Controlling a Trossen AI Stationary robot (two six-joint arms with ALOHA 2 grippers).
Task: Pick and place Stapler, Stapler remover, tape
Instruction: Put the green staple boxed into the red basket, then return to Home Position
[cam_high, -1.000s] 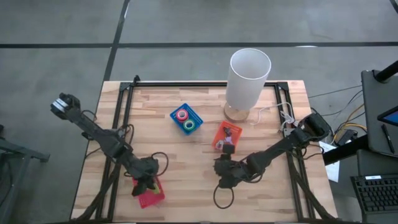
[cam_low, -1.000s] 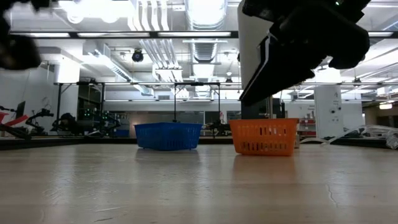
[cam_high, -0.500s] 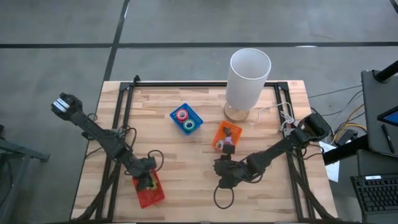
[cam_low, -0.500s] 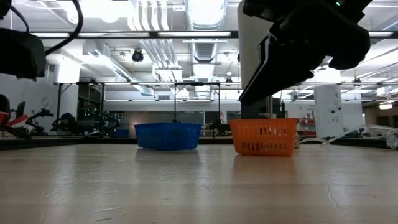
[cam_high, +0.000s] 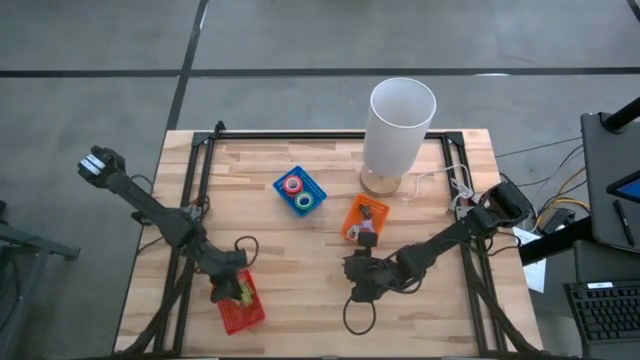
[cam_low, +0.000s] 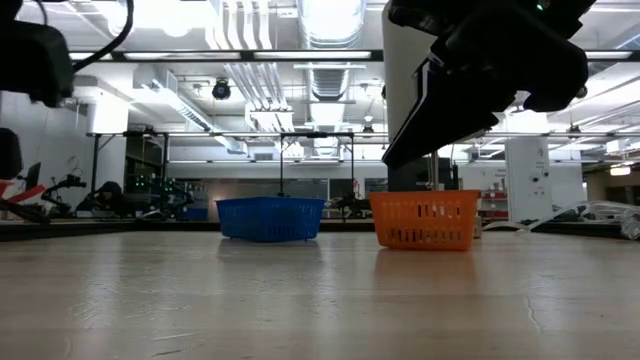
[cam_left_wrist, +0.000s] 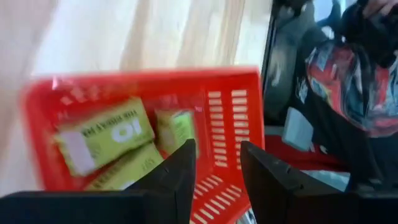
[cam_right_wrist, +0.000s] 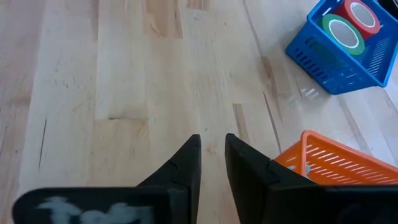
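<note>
Risk sits mostly with the left gripper (cam_left_wrist: 214, 180), which hangs just above the red basket (cam_high: 240, 308) near the worktop's front-left corner: its fingers stand apart with nothing between them, and one finger lines up over the basket's slotted wall. If it drops or swings from here, I judge it could catch the rim and drag or tip the light basket toward the front edge. The right gripper (cam_right_wrist: 212, 163) hovers over bare wood near the middle of the front half of the worktop (cam_high: 300, 250), its fingers a narrow gap apart and holding nothing; the orange basket (cam_right_wrist: 339, 167) lies just beside its path, so a careless sweep could nudge it.

The red basket holds green-and-yellow boxes (cam_left_wrist: 106, 137), at least two or three lying flat and overlapping; what they contain cannot be read, and they may be staple boxes. The blue basket (cam_high: 300, 192), toward the back middle of the worktop, carries the tape: a red roll (cam_high: 293, 184) and a green-faced roll (cam_high: 304, 202) side by side. The orange basket, between the blue one and the right edge, holds a dark object (cam_high: 365, 238) and something pale in front of it, too small to name. A tall white cylinder (cam_high: 400, 125) stands near the back edge, close behind the orange basket.
</note>
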